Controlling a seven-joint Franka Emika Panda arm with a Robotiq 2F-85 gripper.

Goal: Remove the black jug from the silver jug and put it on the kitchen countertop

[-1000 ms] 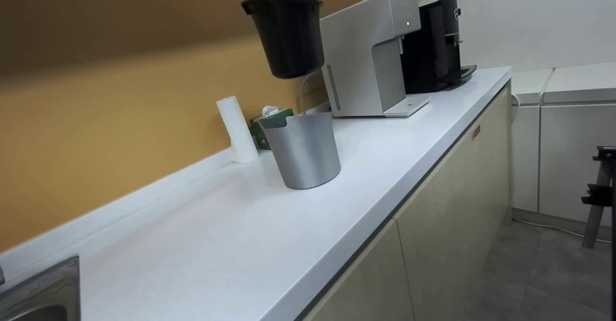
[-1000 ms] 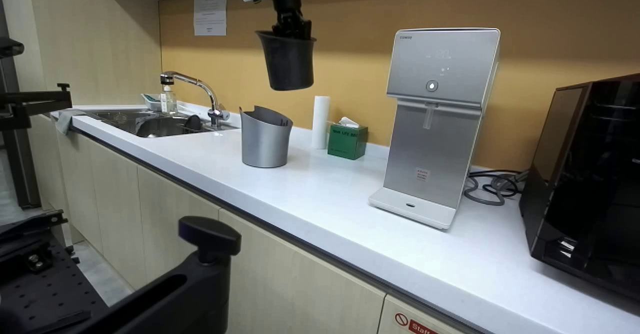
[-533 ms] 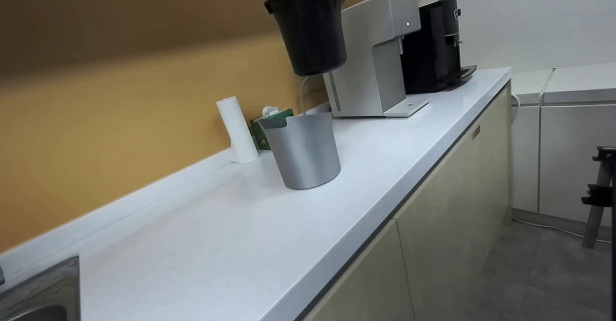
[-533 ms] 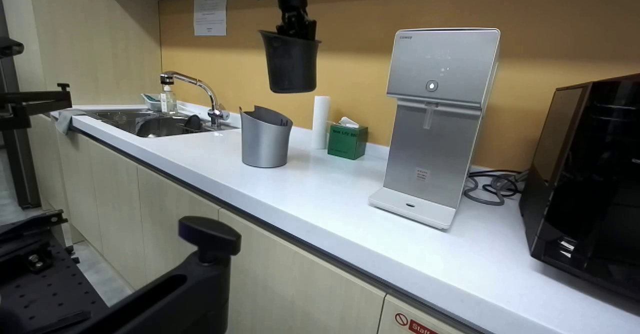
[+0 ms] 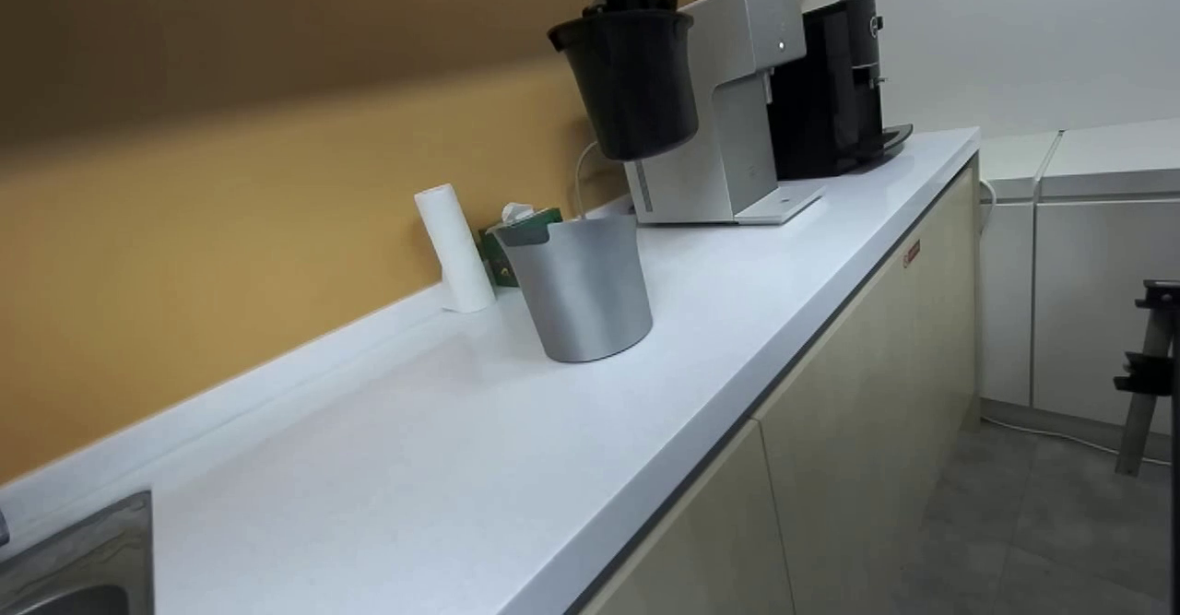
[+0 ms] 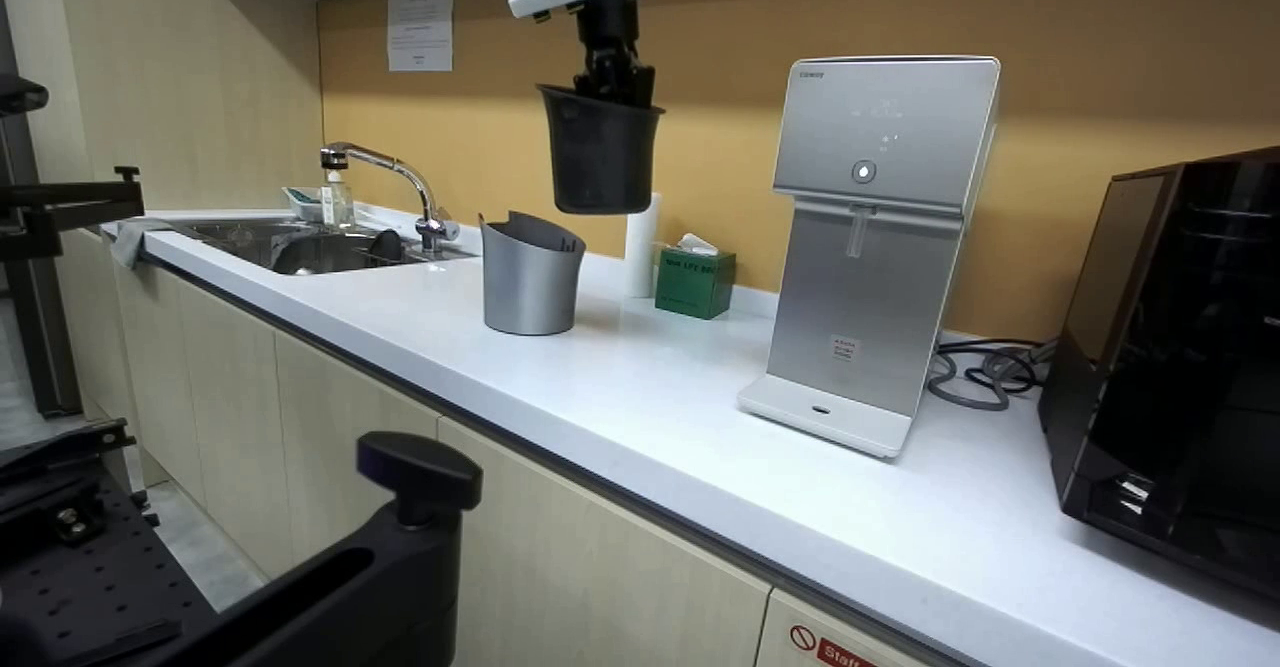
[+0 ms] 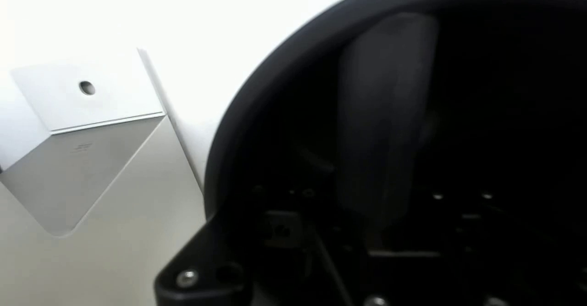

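One matte black tapered jug, gripped in the black mechanical hand above the smooth white surface: best lowered level, well inside the front edge, clear of the grey brushed-metal cylindrical jug, base seated before release.

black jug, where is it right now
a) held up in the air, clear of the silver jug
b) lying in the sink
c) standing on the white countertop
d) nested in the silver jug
a: in both exterior views the black jug hangs from the gripper above the countertop, with a gap showing between its base and the silver jug.
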